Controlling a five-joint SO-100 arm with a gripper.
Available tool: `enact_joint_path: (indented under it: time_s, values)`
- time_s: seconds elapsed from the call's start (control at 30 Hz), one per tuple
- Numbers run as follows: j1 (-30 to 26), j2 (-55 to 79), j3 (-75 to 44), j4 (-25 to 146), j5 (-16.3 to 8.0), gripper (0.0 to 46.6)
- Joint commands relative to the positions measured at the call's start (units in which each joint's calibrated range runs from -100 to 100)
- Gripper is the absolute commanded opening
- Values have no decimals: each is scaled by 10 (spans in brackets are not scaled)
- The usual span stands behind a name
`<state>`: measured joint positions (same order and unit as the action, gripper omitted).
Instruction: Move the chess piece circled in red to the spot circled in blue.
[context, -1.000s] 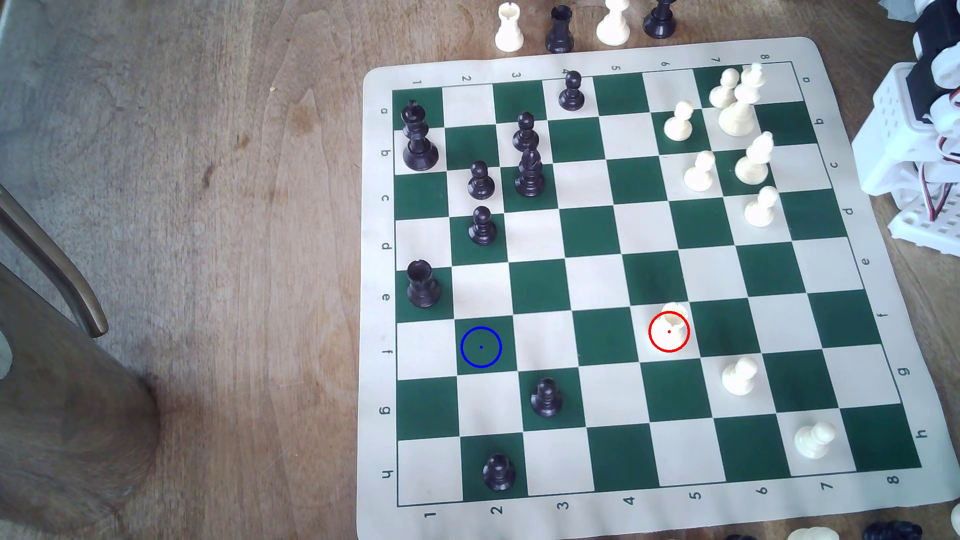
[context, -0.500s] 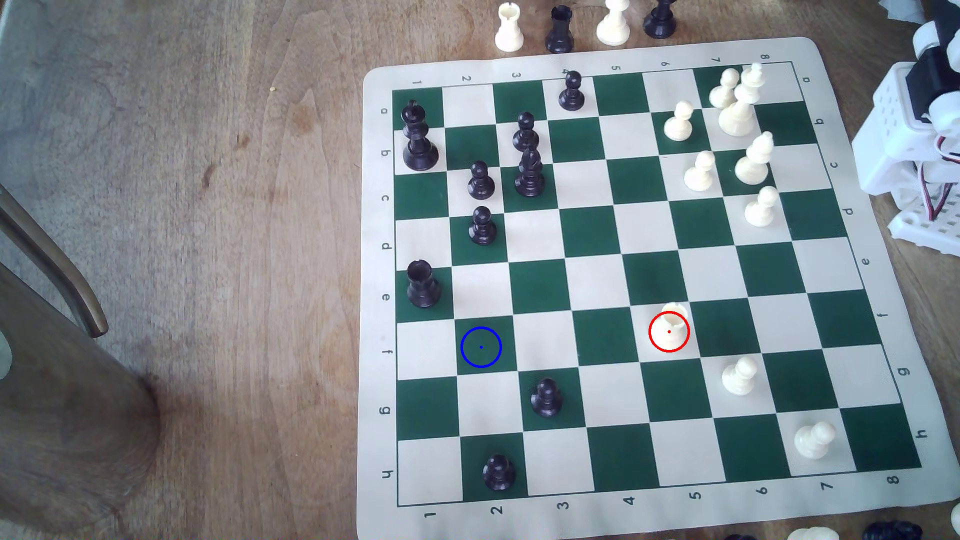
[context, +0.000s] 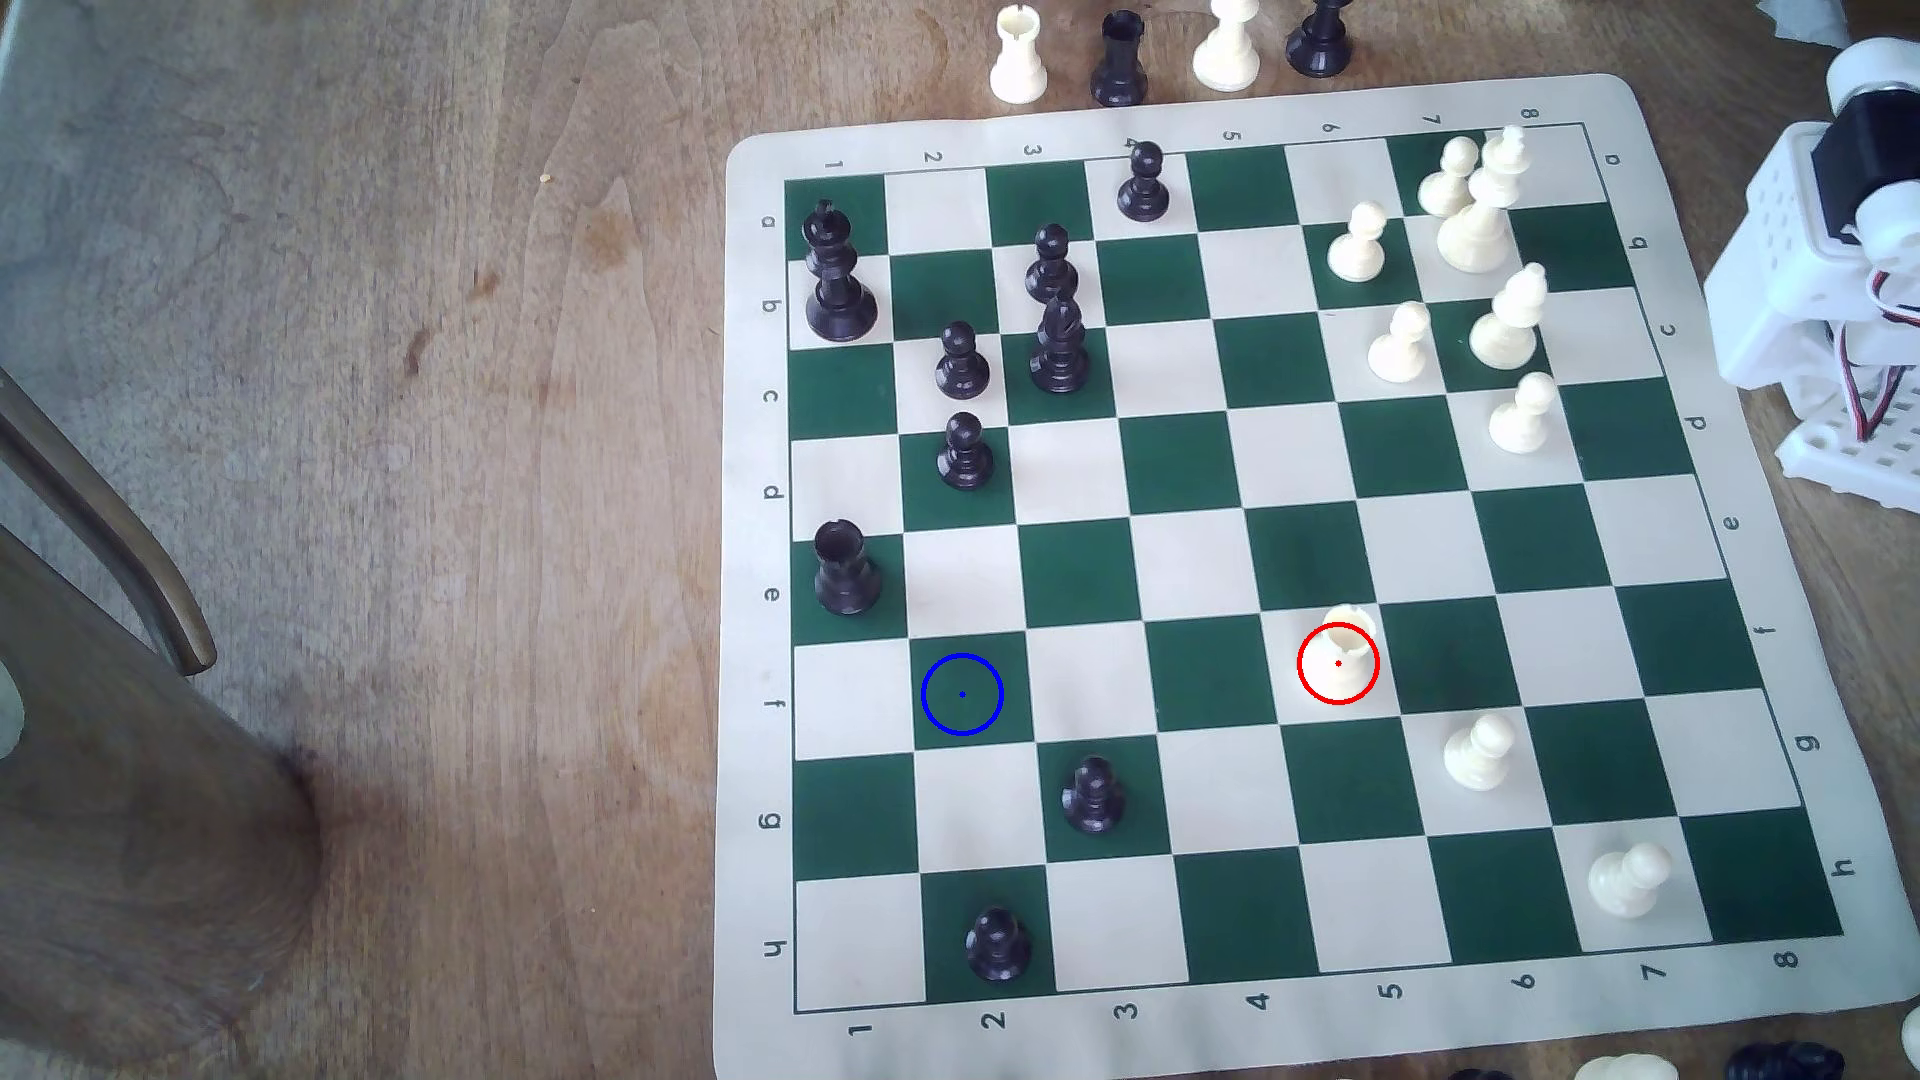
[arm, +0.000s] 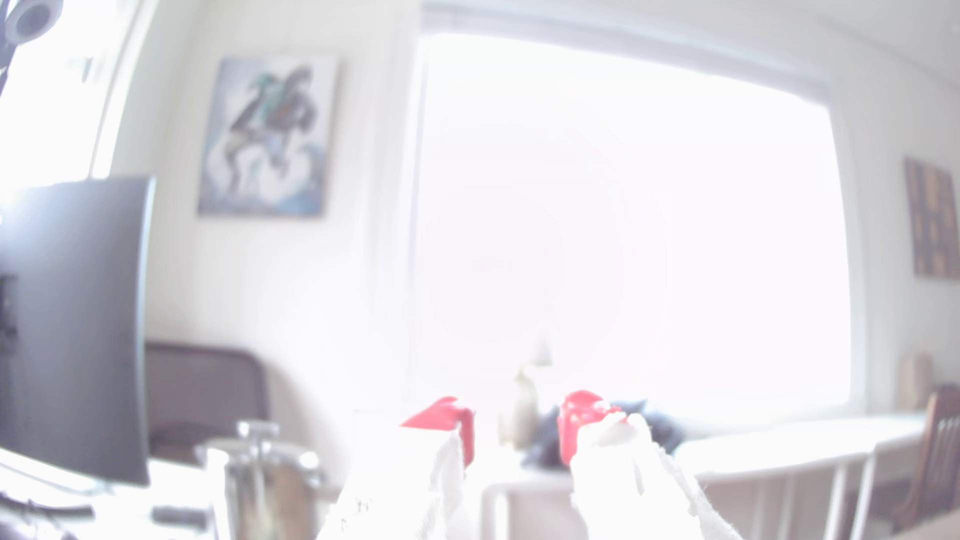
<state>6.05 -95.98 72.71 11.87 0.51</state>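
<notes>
The white rook (context: 1342, 652) stands upright inside the red ring on a cream square at the lower middle-right of the exterior view, with nothing touching it. The blue-ringed dark green square (context: 962, 694) lies in the same row, well apart toward the exterior view's left, and is bare. Over the last second nothing on the chessboard (context: 1205, 114) has shifted; the one change is at the arm (context: 1829, 239) by the right edge of the frame, where the upper joint has turned and lifted a little while its base stays put. In the wrist view the hand (arm: 514, 431) shows two red-tipped fingers (arm: 576, 415) with a clear gap between them, parted and holding nothing, aimed out at a bright window rather than down at the table. That reads as the arm just unfolding from rest: the reach toward the rook has barely begun, and the whole carry is left to do.
</notes>
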Motion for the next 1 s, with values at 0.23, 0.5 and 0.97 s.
enact_joint_path:
  time_s: [0.23, 0.5, 0.97]
  values:
    - [-42, 121, -253, 470, -30, 205]
    - [-123, 362, -458, 611, -78, 202]
    - [-186, 819, -593, 672, -178, 196]
